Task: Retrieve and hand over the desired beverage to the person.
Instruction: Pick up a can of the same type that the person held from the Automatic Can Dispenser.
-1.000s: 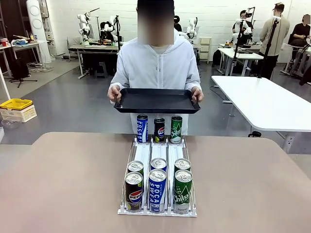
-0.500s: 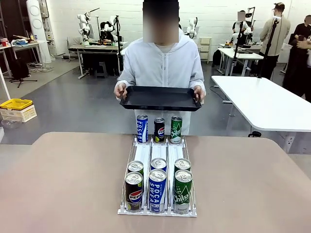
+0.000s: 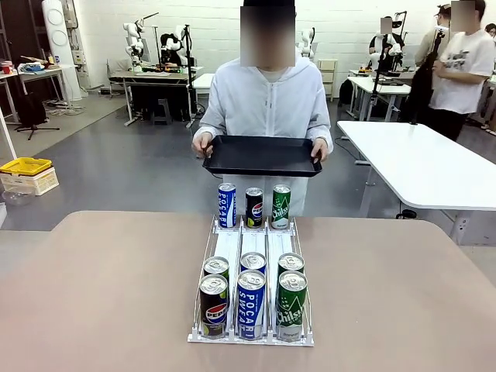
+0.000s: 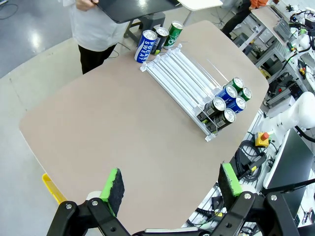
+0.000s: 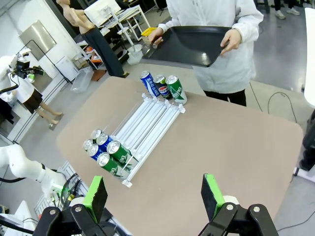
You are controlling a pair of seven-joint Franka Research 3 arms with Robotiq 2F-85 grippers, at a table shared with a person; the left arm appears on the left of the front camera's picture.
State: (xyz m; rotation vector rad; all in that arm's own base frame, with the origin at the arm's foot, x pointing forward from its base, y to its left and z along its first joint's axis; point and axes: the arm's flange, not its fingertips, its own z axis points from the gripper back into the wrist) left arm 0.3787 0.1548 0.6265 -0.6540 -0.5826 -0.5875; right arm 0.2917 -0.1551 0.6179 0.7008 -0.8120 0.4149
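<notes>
A white three-lane rack (image 3: pixel 229 246) lies on the brown table (image 3: pixel 101 294). At its near end stand two rows of cans, the front row being a black Pepsi (image 3: pixel 213 304), a blue Pocari Sweat (image 3: pixel 250 304) and a green Chilsung (image 3: pixel 291 305). Three more cans (image 3: pixel 254 207) stand at the far end. The person (image 3: pixel 267 101) behind them holds a black tray (image 3: pixel 262 155) in both hands. My left gripper (image 4: pixel 172 182) hangs open high above the table. My right gripper (image 5: pixel 154 192) is open too, with nothing between its green pads (image 5: pixel 212 191).
A white table (image 3: pixel 434 167) stands to the back right, with a bystander in a white T-shirt (image 3: pixel 461 66) beyond it. A yellow bin (image 3: pixel 25 166) sits on the floor at the far left. Bare tabletop lies on both sides of the rack.
The person has shifted a little to the right with the tray, which is now slightly higher. A bystander in a white T-shirt has walked in at the back right.
</notes>
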